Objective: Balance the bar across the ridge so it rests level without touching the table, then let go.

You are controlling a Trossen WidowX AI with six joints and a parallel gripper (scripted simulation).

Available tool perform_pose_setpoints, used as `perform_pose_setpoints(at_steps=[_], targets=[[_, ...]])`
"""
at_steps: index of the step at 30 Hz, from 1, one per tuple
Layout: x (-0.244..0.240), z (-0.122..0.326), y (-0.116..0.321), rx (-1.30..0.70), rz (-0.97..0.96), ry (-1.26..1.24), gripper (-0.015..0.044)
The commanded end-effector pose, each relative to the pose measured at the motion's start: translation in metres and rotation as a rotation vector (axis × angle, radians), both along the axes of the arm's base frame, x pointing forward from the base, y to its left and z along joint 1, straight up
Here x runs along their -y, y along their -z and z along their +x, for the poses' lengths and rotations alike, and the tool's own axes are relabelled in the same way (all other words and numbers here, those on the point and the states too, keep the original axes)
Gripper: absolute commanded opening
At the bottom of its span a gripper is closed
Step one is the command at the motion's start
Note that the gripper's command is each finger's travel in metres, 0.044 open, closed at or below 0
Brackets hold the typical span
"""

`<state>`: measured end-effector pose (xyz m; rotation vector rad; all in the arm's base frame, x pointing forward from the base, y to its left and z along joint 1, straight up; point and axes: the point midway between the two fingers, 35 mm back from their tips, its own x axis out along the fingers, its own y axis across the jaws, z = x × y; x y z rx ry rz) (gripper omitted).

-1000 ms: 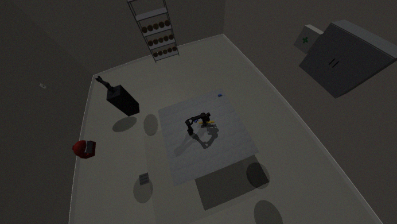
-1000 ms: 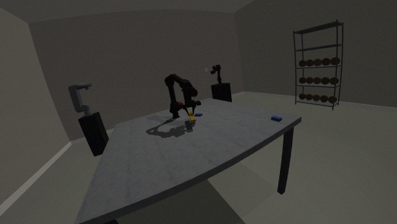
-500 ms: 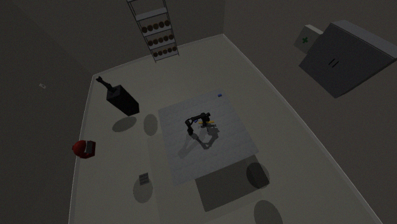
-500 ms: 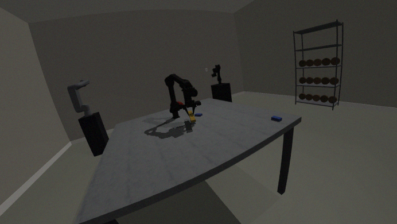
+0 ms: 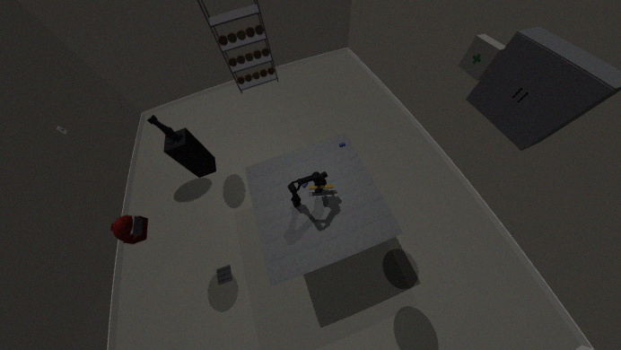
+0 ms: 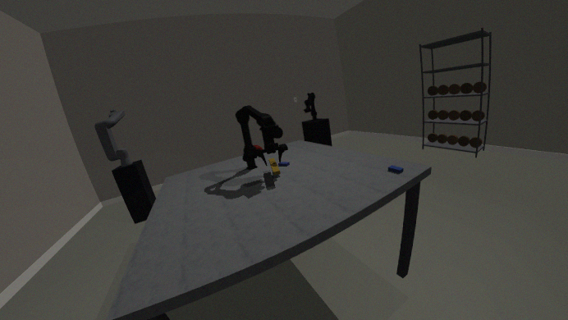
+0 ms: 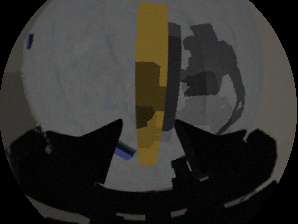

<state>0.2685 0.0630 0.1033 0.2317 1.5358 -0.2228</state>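
The yellow bar [image 5: 328,186] [image 6: 276,170] [image 7: 152,35] stands off the table, with its dark shadow beside it along its length. It looks near level, but the exact tilt is hard to tell. My gripper [image 6: 273,163] [image 7: 148,122] is open, its two fingers apart on either side of the bar near one part of its length, with gaps between each fingertip and the bar in the wrist view. The ridge is mostly hidden under the bar and cannot be made out clearly, so the contact between them is not visible.
A blue block [image 5: 304,185] [image 6: 284,164] [image 7: 124,151] lies on the table [image 5: 287,260] [image 6: 197,254] close to the gripper. Another blue block [image 5: 342,144] [image 6: 396,169] [image 7: 30,41] lies near a far corner. The shelf rack and other arms stand away from the table.
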Motion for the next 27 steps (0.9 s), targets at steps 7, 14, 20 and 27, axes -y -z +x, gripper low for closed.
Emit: perform_pose_setpoints(at_steps=[7, 14, 20, 27], targets=[[-0.001, 0.004, -0.044, 0.0, 0.0, 0.0, 0.044], [0.001, -0.002, -0.1, 0.0, 0.0, 0.0, 0.044], [0.001, -0.002, -0.1, 0.0, 0.0, 0.0, 0.044], [0.001, -0.002, -0.1, 0.0, 0.0, 0.0, 0.044]])
